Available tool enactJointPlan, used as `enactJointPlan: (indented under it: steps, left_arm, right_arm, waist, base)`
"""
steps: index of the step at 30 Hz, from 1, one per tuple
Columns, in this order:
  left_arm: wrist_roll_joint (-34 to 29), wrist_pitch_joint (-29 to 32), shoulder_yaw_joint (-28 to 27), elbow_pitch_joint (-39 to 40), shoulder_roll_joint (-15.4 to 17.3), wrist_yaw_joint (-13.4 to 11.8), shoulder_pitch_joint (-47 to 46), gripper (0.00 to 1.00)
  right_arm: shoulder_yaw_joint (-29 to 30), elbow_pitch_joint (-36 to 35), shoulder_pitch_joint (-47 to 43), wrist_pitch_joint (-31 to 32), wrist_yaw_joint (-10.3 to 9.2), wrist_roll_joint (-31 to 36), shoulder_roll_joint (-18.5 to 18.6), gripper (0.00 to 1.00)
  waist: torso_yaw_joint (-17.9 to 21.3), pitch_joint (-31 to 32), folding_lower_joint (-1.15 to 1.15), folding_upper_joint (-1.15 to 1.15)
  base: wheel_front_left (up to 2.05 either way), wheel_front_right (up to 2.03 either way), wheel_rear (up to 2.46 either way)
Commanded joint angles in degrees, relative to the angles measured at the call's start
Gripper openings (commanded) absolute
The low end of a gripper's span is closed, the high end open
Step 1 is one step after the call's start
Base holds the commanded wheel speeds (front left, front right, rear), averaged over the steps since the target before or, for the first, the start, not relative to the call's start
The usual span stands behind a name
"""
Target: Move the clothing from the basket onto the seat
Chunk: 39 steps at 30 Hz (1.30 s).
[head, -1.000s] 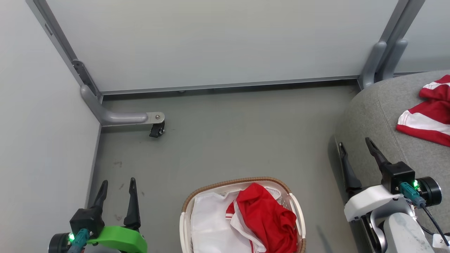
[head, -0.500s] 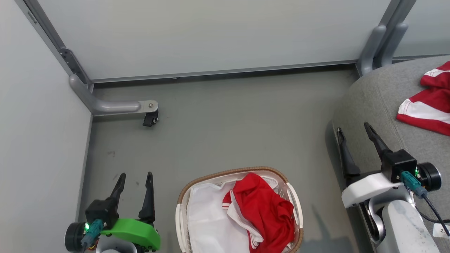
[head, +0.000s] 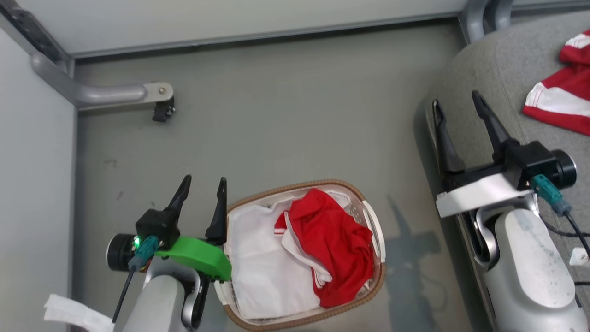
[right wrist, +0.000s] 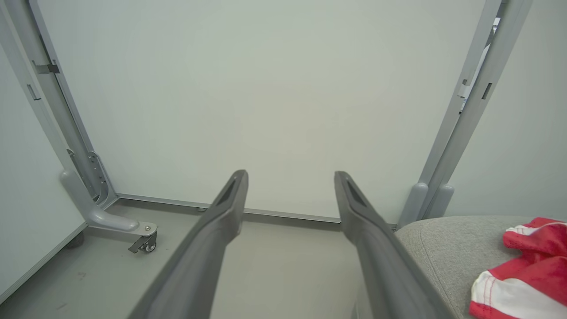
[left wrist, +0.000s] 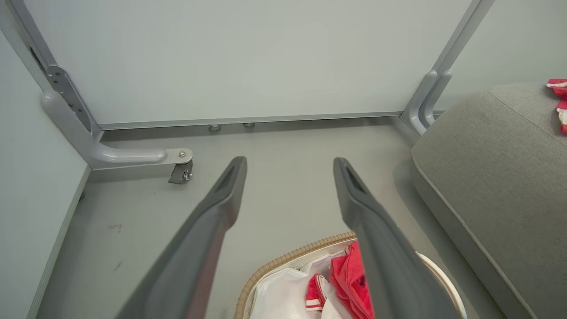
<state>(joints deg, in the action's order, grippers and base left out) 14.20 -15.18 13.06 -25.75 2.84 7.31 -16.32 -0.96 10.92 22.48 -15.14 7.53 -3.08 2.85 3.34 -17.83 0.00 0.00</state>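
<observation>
The white basket (head: 374,230) with a brown woven rim stands on the floor at lower centre, with a white liner (head: 262,272) inside. A crumpled red garment (head: 334,242) with white trim lies in its right half and shows again between the fingers in the left wrist view (left wrist: 350,277). A red-and-white banded garment (head: 560,99) lies on the grey seat (head: 488,60) at the right, also (right wrist: 522,279). My left gripper (head: 204,183) stands open just left of the basket's rim. My right gripper (head: 454,98) is open over the seat's left edge. Both are empty.
Pale partition walls (head: 230,14) close off the back and left. A grey metal foot with a small caster (head: 161,108) juts onto the floor at upper left. Grey posts (head: 479,14) stand at the seat's back corner. Bare grey floor (head: 299,120) lies between the basket and the wall.
The head camera has tilted down and the whole picture has shifted upward. My left gripper has come right, up beside the basket's left rim. Both grippers stay open and empty.
</observation>
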Motion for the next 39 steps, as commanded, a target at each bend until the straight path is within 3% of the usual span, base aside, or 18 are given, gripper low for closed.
enactJointPlan:
  steps: [1, 18, 39]
  left_arm:
    - [0.56, 0.04, 0.47, -0.53, 0.15, 0.25, -1.71, 1.0]
    - [4.56, 0.04, 10.77, -13.27, 2.05, 0.22, -14.35, 1.0]
    - [14.58, 0.05, 25.13, -30.55, 4.62, 0.23, -25.05, 1.0]
  right_arm:
    - [-0.24, -0.65, 1.24, -0.01, -0.08, -0.52, 0.16, 1.0]
    - [-3.17, -6.79, 8.98, -0.01, -0.07, -4.66, 0.12, 1.0]
    - [-2.48, -10.01, 11.9, -0.01, -0.08, -6.44, 0.12, 1.0]
  waist:
    - [3.24, -5.11, 0.0, 0.0]
    - [9.87, -18.98, 0.0, 0.0]
    - [12.96, -29.39, 0.0, 0.0]
  base:
    - [0.0, 0.0, 0.0]
    - [0.0, 0.0, 0.0]
    - [0.0, 0.0, 0.0]
